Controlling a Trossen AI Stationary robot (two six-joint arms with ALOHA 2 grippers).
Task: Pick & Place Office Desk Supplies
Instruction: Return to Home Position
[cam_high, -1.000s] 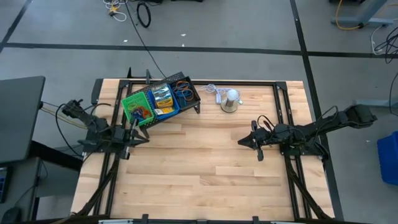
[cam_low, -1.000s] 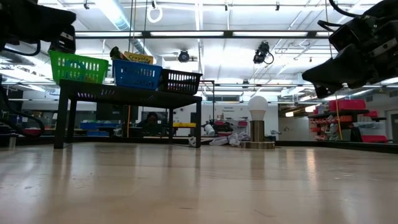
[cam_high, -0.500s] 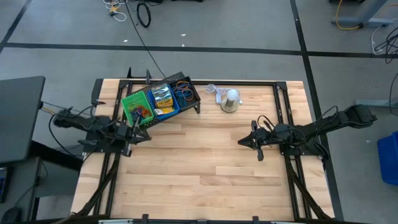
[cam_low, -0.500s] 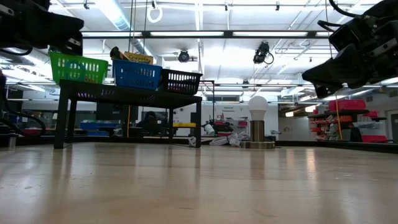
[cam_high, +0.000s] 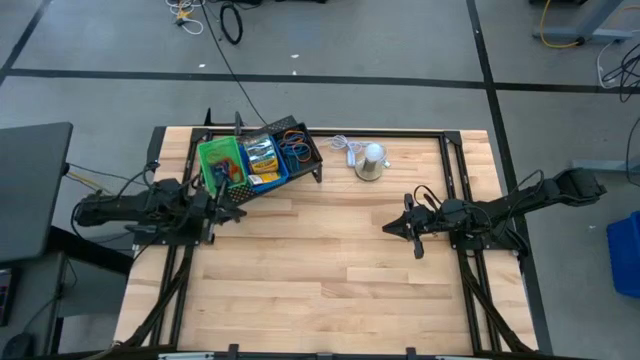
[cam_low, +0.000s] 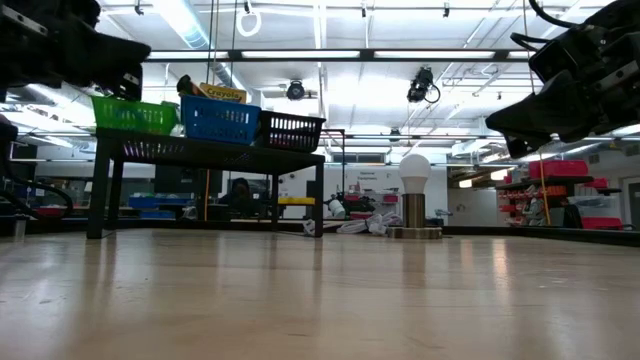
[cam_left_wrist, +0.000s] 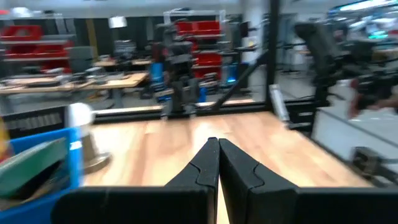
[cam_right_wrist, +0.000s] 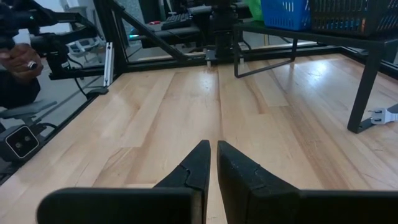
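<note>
A green tray (cam_high: 215, 160), a blue tray (cam_high: 270, 180) and a black mesh tray (cam_high: 308, 145) stand in a row on a black rack (cam_low: 200, 150) at the table's far left. A yellow crayon box (cam_low: 222, 93) sticks up out of the blue tray. Coloured elastic loops (cam_high: 294, 150) lie in the mesh tray. My left gripper (cam_high: 240, 206) is shut and level just near of the rack, pointing toward the table's right edge, with nothing between its fingers (cam_left_wrist: 218, 144). My right gripper (cam_high: 387, 228) hovers shut over the table's right half, pointing left.
A silver dome with a white bulb and cord (cam_high: 370, 163) stands right of the rack near the far edge. Bare wood fills the table's middle and near half (cam_high: 320, 290). A person's hand (cam_right_wrist: 18, 62) shows beyond the table's near edge.
My left arm has swung about its base, so its shut gripper now points toward the table's right edge and sits a little nearer the rack. The green tray has turned slightly on the rack. My right arm has kept still.
</note>
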